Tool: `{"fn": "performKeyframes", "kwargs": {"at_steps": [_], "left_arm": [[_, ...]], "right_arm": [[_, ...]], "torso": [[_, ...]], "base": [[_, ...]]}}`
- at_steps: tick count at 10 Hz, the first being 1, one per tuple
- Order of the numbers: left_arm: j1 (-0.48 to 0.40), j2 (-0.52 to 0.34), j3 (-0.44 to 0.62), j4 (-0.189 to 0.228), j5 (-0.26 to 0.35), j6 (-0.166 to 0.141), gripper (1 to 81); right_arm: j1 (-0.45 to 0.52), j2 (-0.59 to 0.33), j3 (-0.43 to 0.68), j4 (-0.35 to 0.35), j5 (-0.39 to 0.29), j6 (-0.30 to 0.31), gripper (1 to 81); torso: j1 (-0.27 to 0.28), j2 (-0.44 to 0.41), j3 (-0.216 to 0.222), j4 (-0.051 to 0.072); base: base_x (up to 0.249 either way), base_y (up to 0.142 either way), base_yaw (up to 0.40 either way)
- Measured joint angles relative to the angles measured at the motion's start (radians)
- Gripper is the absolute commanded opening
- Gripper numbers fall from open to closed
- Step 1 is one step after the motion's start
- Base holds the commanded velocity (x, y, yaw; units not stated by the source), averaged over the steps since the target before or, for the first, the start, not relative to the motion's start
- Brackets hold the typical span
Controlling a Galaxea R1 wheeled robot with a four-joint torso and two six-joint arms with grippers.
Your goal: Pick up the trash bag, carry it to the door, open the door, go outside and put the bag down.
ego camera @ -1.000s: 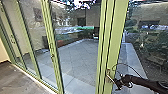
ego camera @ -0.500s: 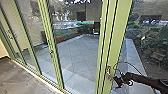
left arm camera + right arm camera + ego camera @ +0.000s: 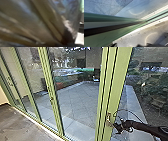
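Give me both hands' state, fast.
Left hand: bag close by, grip can't be told.
Right hand: by the door handle, open or closed can't be told.

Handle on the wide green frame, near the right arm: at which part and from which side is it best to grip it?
Probably by the middle of the handle, from the room side, where the right tool is, closing across its width: it looks slim and upright against the green frame.

Glazed door with a pale yellow-green frame (image 3: 118, 79), grey stone paving (image 3: 75, 100) ruled by a diagonal grid of darker joints, mottled brown-grey hard floor (image 3: 21, 124), cream wall (image 3: 3, 97), crinkled plastic trash bag (image 3: 28, 22) in olive-brown streaked with pale blue, whitish sill (image 3: 149, 25) edged in black.
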Motion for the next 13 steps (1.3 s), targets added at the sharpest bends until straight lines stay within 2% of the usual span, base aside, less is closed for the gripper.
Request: {"fn": "performKeyframes", "kwargs": {"at_steps": [4, 6, 8, 13], "left_arm": [[0.008, -0.01, 0.0, 0.0, 0.003, 0.0, 1.0], [0.017, -0.01, 0.0, 0.0, 0.008, 0.0, 1.0], [0.019, -0.01, 0.0, 0.0, 0.016, 0.0, 1.0], [0.014, -0.01, 0.0, 0.0, 0.013, 0.0, 1.0]], "right_arm": [[0.001, -0.002, 0.0, -0.003, 0.028, 0.0, 81.1], [-0.002, -0.002, 0.0, -0.011, 0.035, 0.004, 81.1], [-0.013, -0.022, 0.031, -0.005, -0.003, -0.038, 81.1], [-0.01, -0.041, 0.037, -0.029, -0.017, -0.028, 81.1]], "torso": [[0.0, 0.0, -0.001, 0.0], [-0.001, 0.0, -0.001, 0.0], [-0.003, -0.001, -0.001, 0.0], [-0.006, -0.003, -0.001, -0.002]], "base": [[0.0, 0.0, 0.0], [0.106, 0.0, 0.0], [0.133, 0.0, 0.0], [0.098, 0.0, 0.0]]}}
